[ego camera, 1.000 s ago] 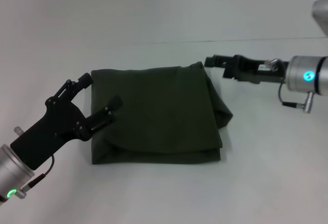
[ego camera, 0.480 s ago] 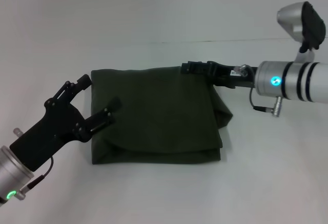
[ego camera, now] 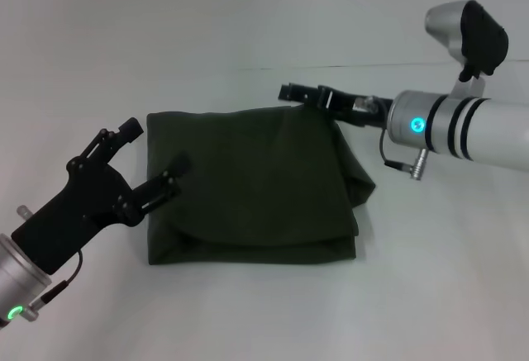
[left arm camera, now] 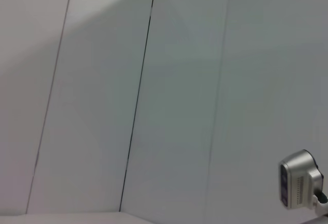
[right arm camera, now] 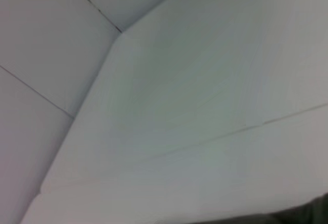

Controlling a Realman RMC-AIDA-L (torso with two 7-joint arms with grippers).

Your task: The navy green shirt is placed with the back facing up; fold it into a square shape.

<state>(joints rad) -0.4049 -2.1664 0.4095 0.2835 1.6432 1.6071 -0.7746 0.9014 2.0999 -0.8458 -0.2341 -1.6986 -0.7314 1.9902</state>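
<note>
Closest to us, down at the near left corner of the head view, the left arm rises from its silver wrist, and the left gripper [ego camera: 149, 148] sits at the shirt's left edge. We see its two black fingers spread wide apart, one finger [ego camera: 128, 128] out past the cloth's far-left corner, the other lying over the fabric, and nothing is clasped between them.

Moving out to the middle of the white table [ego camera: 248, 311], we have the navy green shirt [ego camera: 252, 183], lying flat as a folded, roughly rectangular bundle. Its long axis runs left to right across our view, a shade longer that way than from near to far. The plain side faces up. We can make out a folded layer lapping along the near edge, while the right side bulges out in a loose, rumpled flap pointing toward the right arm.

Farther back, at the shirt's far-right corner, the right gripper [ego camera: 291, 92] reaches in from the right on its silver forearm. It lies level just above the far edge of the cloth; from here we cannot tell whether its fingers are parted or whether they have any fabric.

The left wrist view gives us mostly pale wall panels, and the right wrist view much the same.
</note>
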